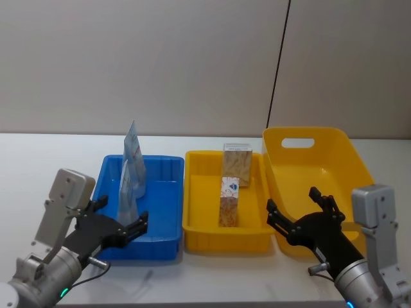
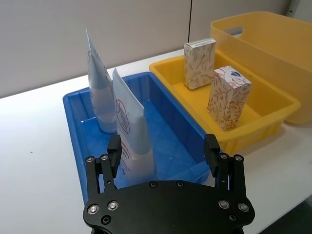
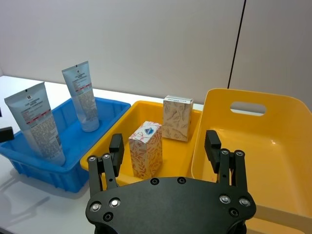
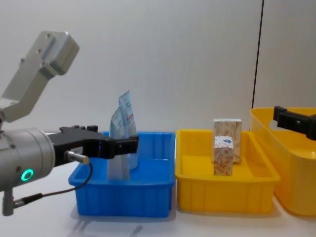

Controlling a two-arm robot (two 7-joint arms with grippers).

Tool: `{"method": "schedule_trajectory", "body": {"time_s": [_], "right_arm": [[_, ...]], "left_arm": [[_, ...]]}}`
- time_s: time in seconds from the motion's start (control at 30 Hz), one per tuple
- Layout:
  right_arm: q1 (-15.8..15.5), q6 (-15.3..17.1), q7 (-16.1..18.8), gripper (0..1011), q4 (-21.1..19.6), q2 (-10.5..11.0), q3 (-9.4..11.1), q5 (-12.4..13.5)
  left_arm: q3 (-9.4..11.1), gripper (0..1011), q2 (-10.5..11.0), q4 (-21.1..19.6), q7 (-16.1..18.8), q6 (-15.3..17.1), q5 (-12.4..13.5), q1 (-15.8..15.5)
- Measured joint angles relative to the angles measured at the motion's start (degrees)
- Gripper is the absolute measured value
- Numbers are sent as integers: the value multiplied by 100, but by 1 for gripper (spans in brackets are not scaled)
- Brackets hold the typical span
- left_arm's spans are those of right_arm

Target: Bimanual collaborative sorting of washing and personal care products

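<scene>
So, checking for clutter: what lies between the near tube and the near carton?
Between near tube and near carton, the head view shows bare floor and the neighbouring walls of blue tray and yellow tray.

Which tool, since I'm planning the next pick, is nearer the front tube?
Left. The left tool is right at the front tube in the blue tray; the right tool is far off, beyond the yellow tray.

Lab: bare white table (image 1: 45, 160), blank wall (image 1: 160, 64)

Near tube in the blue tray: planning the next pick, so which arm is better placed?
Left. The open left end effector faces the near tube; the right end effector sits across, by the yellow bin.
</scene>
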Motion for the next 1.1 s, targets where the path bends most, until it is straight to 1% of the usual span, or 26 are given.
{"method": "schedule_trajectory", "body": {"time_s": [0.27, 0.47, 0.5, 0.57, 0.67, 0.77, 0.8, 0.9, 0.93, 1.1], "right_arm": [[0, 0, 0, 1003, 0, 0, 0, 0], [0, 0, 0, 1003, 0, 0, 0, 0], [0, 0, 0, 1003, 0, 0, 0, 0], [0, 0, 0, 1003, 0, 0, 0, 0], [0, 0, 0, 1003, 0, 0, 0, 0], [0, 0, -1, 1003, 0, 0, 0, 0], [0, 0, 0, 1003, 0, 0, 0, 0], [0, 0, 0, 1003, 0, 0, 0, 0], [0, 0, 0, 1003, 0, 0, 0, 0], [0, 0, 0, 1003, 0, 0, 0, 0]], "left_arm": [[42, 1002, -135, 305, -41, 184, 8, -206], [42, 1001, -277, 594, 39, 290, 63, -389], [39, 1001, -324, 697, 61, 308, 80, -452], [36, 1001, -359, 768, 76, 318, 90, -498], [19, 1002, -484, 1035, 109, 322, 107, -659], [9, 1001, -552, 1188, 124, 318, 111, -746], [-1, 1001, -610, 1303, 128, 308, 112, -814], [-15, 1002, -679, 1450, 131, 289, 112, -894], [-26, 1001, -733, 1556, 131, 279, 111, -955], [-51, 1001, -845, 1809, 130, 256, 105, -1088]]}}
